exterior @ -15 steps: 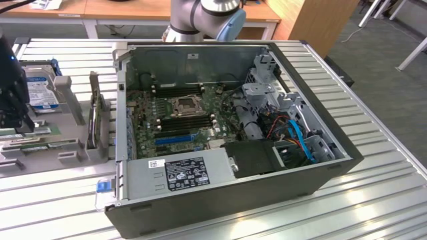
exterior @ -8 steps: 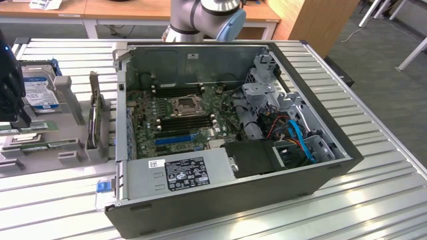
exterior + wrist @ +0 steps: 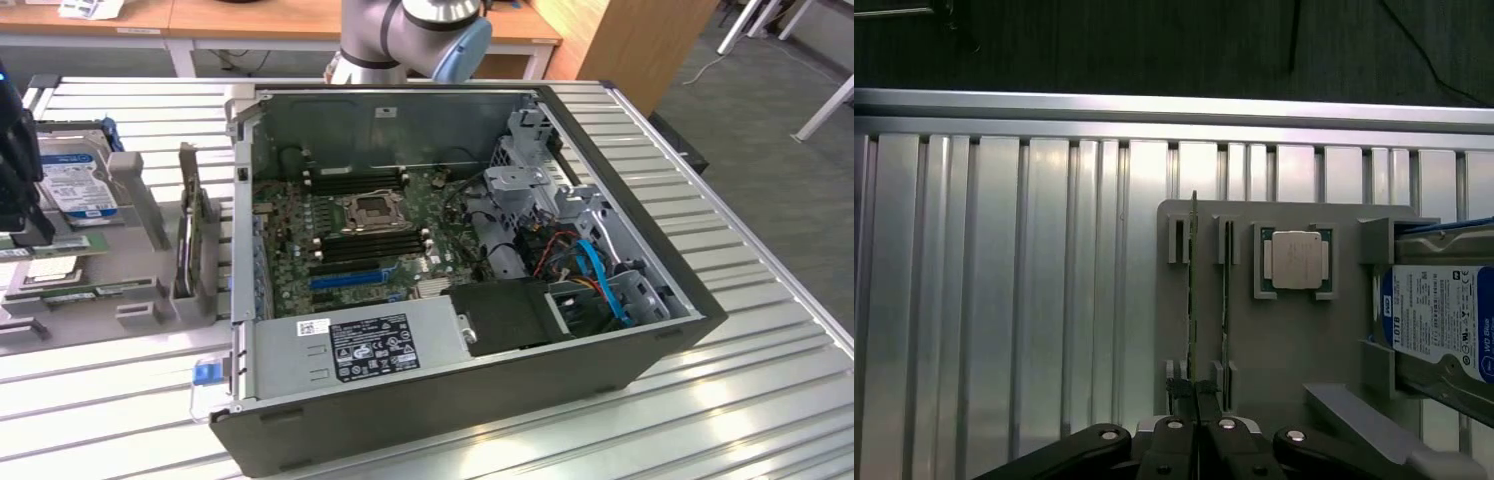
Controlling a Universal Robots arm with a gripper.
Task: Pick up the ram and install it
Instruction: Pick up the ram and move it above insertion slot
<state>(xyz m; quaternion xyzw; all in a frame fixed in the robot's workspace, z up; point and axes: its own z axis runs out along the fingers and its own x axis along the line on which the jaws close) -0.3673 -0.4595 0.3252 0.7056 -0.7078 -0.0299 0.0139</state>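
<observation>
Ram [image 3: 1194, 290] is held up clear of its slot in the grey holder [image 3: 1284, 340] on the desk [image 3: 1004, 300], running straight out from between the fingertips of the gripper [image 3: 1196, 392]. It is looking light, stiff and thin, yet fragile, with bare chips and edge contacts, so the flat faces near the upper edge are offering the safest hold. The gripper is pressing almost fully together, apparently pinching the ram near one end. A second stick [image 3: 1225, 300] is sitting just beside the gripper.
</observation>
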